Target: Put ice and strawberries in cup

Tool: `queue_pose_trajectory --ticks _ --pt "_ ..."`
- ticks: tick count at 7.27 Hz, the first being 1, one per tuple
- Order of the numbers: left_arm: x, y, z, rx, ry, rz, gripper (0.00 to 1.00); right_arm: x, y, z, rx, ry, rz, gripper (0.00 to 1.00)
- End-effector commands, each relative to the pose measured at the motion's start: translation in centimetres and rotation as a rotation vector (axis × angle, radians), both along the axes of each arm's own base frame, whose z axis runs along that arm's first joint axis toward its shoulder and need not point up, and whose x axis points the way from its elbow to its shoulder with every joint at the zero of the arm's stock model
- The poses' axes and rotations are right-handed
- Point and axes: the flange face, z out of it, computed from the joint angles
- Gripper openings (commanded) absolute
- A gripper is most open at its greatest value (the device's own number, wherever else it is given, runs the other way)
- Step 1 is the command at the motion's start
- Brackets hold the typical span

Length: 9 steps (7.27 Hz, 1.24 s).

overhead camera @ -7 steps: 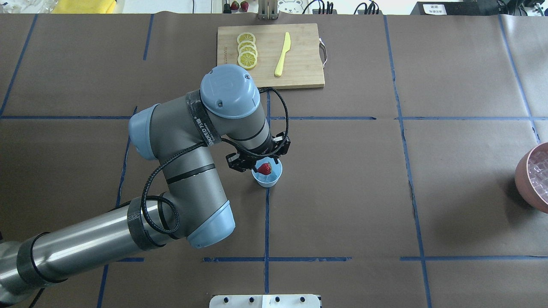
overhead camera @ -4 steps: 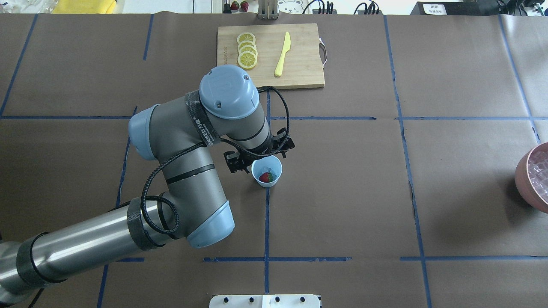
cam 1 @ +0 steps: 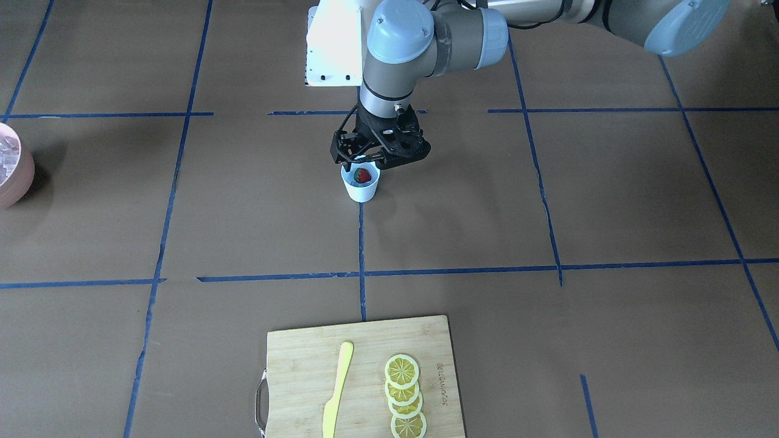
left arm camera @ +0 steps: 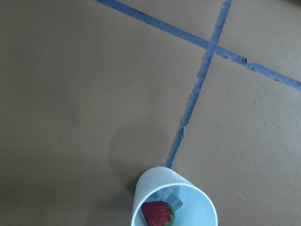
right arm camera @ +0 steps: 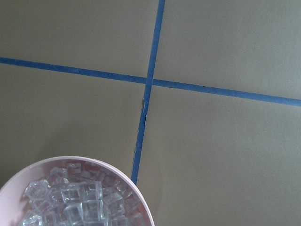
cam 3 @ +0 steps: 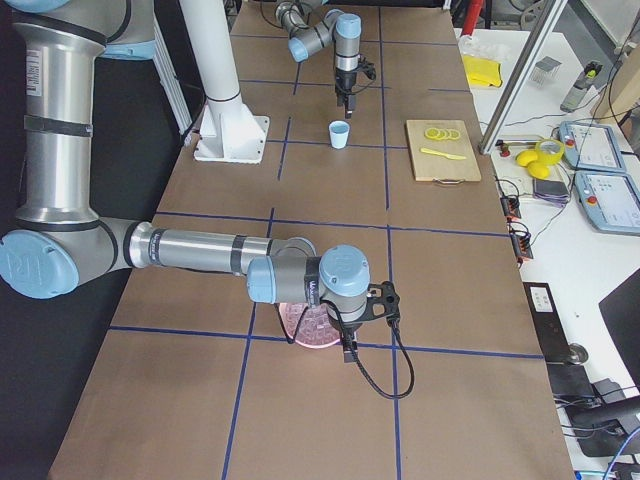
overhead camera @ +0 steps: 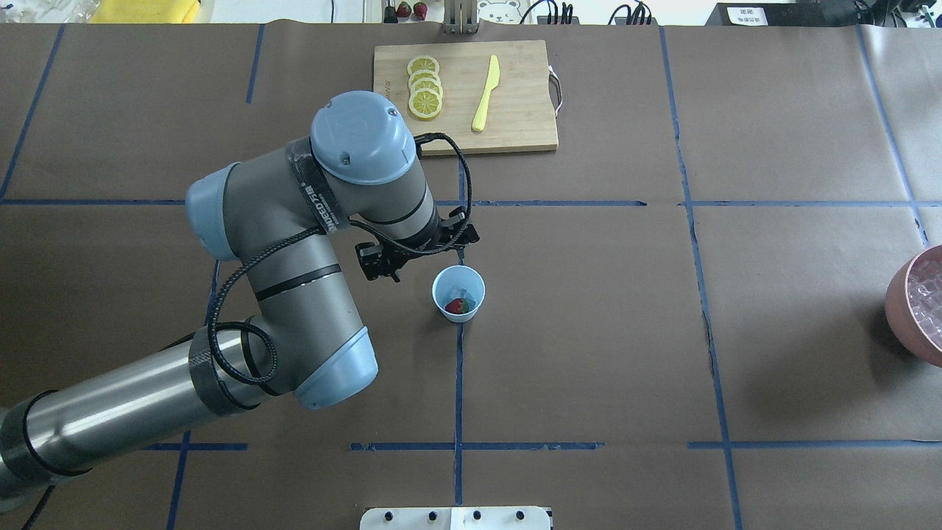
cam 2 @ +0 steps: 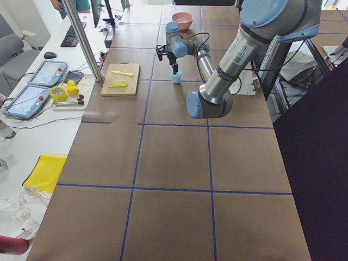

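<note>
Now the strawberry (overhead camera: 457, 305) lies inside the cup (overhead camera: 475, 285), red side up, leafy end toward the middle. A second ago it hung pinched in the left tool (overhead camera: 419, 252) just over the rim; a moment later it was down in the cup with the fingers spread. Since then the left tool has lifted and drawn back. In the overhead view it sits up and to the left of the cup, clear of the mouth, jaws apart and holding nothing.

Cup upright near the bench's middle, on a blue tape line, not disturbed by the release. The left wrist view shows one pale cube of ice (left arm camera: 172, 200) beside the strawberry, touching it or nearly so; we cannot say whether more cubes lie under it.

Right tool (cam 3: 352, 322) shows only in the side view, hovering over the pink bowl (overhead camera: 899, 305) at the bench's far right — whether its fingers are apart or together, we cannot tell. Its wrist camera looks down on the bowl, heaped with cubes.

Our reading: the strawberry step is done, some ice is in, and the task looks nearly finished — perhaps complete, unless more ice is wanted.
</note>
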Motion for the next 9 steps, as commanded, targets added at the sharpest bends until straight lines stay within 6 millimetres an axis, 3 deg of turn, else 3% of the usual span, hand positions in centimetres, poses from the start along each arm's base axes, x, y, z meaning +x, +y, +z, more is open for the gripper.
queue_pose_trajectory --ticks 1,4,5,7,9 --pt "-7.9 -1.4 4.8 0.100 -0.089 0.062 1.00 0.0 -0.3 -0.1 -0.006 -0.001 0.001 0.99" --pt "-20.0 -5.4 10.1 0.164 -0.142 0.193 1.00 -0.2 -0.3 -0.3 -0.054 -0.041 0.043 1.00" --pt "-24.5 -6.5 13.0 0.191 -0.140 0.235 1.00 -0.3 -0.1 -0.1 -0.058 -0.046 0.044 1.00" --pt "-33.6 -8.0 20.1 0.225 -0.126 0.305 1.00 -0.2 -0.1 0.0 -0.053 -0.038 0.045 1.00" --pt "-42.0 -7.4 28.1 0.242 -0.157 0.350 1.00 -0.2 -0.1 0.0 -0.053 -0.040 0.045 1.00"
